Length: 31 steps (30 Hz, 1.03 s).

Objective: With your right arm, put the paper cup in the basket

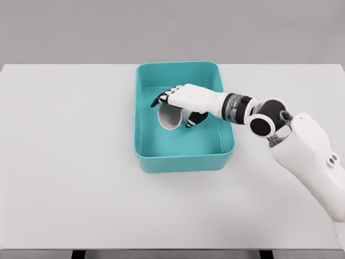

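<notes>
Reaching in from the picture's right, over the teal basket's point(141, 141) right rim, with the right hand point(186, 103) low above the basket floor. Fingers curled around the paper cup point(171, 118), thumb under its right side, dark fingertips point(161, 99) over its top; cup tipped on its side, open mouth facing lower left. Held inside the basket walls, nearer the far rim than the near one; whether touching the floor, cannot tell. Open floor left toward the near wall and on the left side. Wide bare white table point(64, 162) all around the basket, out to its edges.
</notes>
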Motion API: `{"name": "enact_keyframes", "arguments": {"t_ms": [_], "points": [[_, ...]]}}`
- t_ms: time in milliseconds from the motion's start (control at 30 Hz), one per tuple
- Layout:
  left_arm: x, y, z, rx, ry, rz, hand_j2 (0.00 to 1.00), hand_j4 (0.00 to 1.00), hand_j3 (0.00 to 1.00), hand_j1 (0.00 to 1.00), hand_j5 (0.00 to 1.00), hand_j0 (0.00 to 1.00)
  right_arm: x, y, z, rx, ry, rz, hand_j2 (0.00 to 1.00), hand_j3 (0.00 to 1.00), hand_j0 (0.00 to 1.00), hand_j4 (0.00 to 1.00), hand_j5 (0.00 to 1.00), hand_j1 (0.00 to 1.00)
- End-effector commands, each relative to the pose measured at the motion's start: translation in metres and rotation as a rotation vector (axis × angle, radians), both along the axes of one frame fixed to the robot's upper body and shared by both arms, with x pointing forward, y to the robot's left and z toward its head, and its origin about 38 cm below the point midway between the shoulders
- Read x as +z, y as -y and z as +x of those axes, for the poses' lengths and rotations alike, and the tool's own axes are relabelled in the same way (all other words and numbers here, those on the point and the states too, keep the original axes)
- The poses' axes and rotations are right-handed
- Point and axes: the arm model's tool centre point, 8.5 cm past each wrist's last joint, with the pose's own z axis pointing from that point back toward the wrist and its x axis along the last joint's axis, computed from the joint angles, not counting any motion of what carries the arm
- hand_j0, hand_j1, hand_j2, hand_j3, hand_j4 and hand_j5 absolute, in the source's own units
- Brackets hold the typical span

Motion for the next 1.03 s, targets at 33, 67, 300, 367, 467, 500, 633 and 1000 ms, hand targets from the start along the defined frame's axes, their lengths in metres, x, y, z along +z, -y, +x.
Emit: {"name": "enact_keyframes", "arguments": {"t_ms": [33, 67, 300, 367, 467, 500, 633, 1000], "points": [[0.000, 0.000, 0.000, 0.000, 0.000, 0.000, 1.00, 1.00, 1.00, 1.00, 1.00, 1.00, 0.005, 0.002, -0.002, 0.001, 0.009, 0.011, 1.00, 1.00, 1.00, 1.00, 1.00, 1.00], [0.000, 0.000, 0.000, 0.000, 0.000, 0.000, 1.00, 1.00, 1.00, 1.00, 1.00, 1.00, 0.008, 0.003, -0.002, 0.001, 0.013, 0.021, 1.00, 1.00, 1.00, 1.00, 1.00, 1.00], [0.000, 0.000, 0.000, 0.000, 0.000, 0.000, 1.00, 1.00, 1.00, 1.00, 1.00, 1.00, 0.073, 0.087, -0.012, 0.008, -0.021, 0.440, 1.00, 1.00, 1.00, 1.00, 1.00, 1.00], [0.000, 0.000, 0.000, 0.000, 0.000, 0.000, 1.00, 1.00, 1.00, 1.00, 1.00, 1.00, 0.090, 0.136, -0.021, -0.004, -0.020, 0.661, 1.00, 1.00, 1.00, 1.00, 1.00, 1.00], [0.000, 0.000, 0.000, 0.000, 0.000, 0.000, 1.00, 1.00, 1.00, 1.00, 1.00, 1.00, 0.073, 0.200, -0.037, -0.163, 0.000, 0.751, 1.00, 1.00, 1.00, 1.00, 1.00, 1.00], [0.000, 0.000, 0.000, 0.000, 0.000, 0.000, 1.00, 1.00, 1.00, 1.00, 1.00, 1.00, 0.063, 0.211, -0.043, -0.198, -0.008, 0.756, 1.00, 1.00, 1.00, 1.00, 1.00, 1.00], [0.000, 0.000, 0.000, 0.000, 0.000, 0.000, 1.00, 1.00, 1.00, 1.00, 1.00, 1.00, 0.037, 0.221, -0.052, -0.252, -0.056, 0.687, 1.00, 1.00, 1.00, 1.00, 1.00, 1.00], [0.000, 0.000, 0.000, -0.002, 0.000, -0.003, 1.00, 1.00, 1.00, 1.00, 1.00, 1.00, 0.017, 0.221, -0.051, -0.285, -0.096, 0.701, 1.00, 1.00, 1.00, 1.00, 1.00, 1.00]]}}
